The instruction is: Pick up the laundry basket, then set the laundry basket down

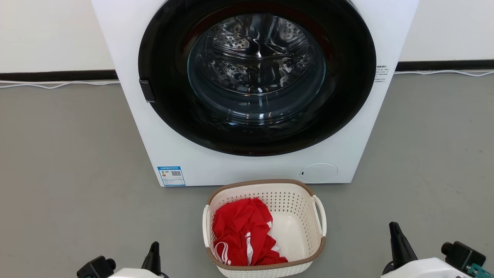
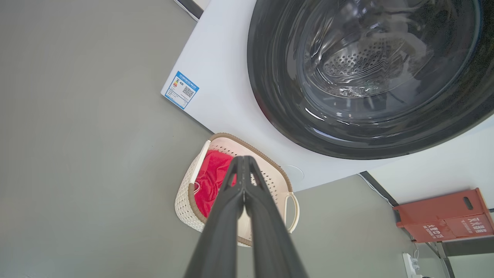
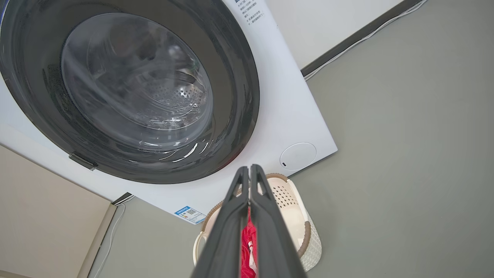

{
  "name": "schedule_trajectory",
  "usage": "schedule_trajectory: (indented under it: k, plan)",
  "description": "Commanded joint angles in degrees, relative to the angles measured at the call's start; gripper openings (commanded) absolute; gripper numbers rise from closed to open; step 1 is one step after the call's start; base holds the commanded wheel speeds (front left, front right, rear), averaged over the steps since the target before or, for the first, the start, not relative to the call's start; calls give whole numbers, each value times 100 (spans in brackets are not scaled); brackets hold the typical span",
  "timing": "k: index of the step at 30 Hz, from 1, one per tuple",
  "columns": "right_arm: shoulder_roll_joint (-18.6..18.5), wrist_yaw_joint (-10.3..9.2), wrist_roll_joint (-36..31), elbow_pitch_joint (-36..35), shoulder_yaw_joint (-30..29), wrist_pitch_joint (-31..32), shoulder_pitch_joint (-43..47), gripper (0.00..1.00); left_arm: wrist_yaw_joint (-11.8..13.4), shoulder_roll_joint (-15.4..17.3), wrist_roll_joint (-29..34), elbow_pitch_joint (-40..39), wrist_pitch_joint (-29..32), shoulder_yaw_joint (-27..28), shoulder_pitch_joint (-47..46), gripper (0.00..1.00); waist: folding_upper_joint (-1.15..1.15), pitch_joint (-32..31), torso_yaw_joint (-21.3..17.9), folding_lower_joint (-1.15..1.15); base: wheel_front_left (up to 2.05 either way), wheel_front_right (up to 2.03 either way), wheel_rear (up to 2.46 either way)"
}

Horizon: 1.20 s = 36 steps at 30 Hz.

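The laundry basket (image 1: 297, 200) stands on the grey floor just in front of the washing machine, cream-white and perforated with a brown rim and white loop handles. A red garment (image 1: 241, 227) lies in its left half. My left gripper (image 1: 154, 247) is low at the basket's left, fingers shut with nothing in them. My right gripper (image 1: 394, 227) is to the basket's right, also shut and empty. The left wrist view has the basket (image 2: 185, 197) beyond the shut gripper (image 2: 243, 160). The right wrist view has the basket (image 3: 305, 227) behind the shut gripper (image 3: 249, 170).
A white front-loading washing machine (image 1: 200, 154) with a closed dark round door (image 1: 256, 77) stands right behind the basket. A white cable (image 1: 58, 84) runs along the wall base. A red box (image 2: 444, 214) sits by the wall. Open grey floor lies on both sides.
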Motion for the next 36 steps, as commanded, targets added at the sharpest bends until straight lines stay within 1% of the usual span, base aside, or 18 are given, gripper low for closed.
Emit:
schedule_trajectory:
  k: [1, 36]
  plan:
    - [-29, 16, 183, -179, 18, 44, -284, 0, -80, 37, -148, -186, 54, 118, -295, 0, 0, 2, 1, -1, 0, 0, 0]
    - [-37, 27, 2606, -503, -109, 604, -418, 0, -461, 63, -2052, -591, 626, 573, -420, 0, 0, 58, 17, -1, 0, 0, 0]
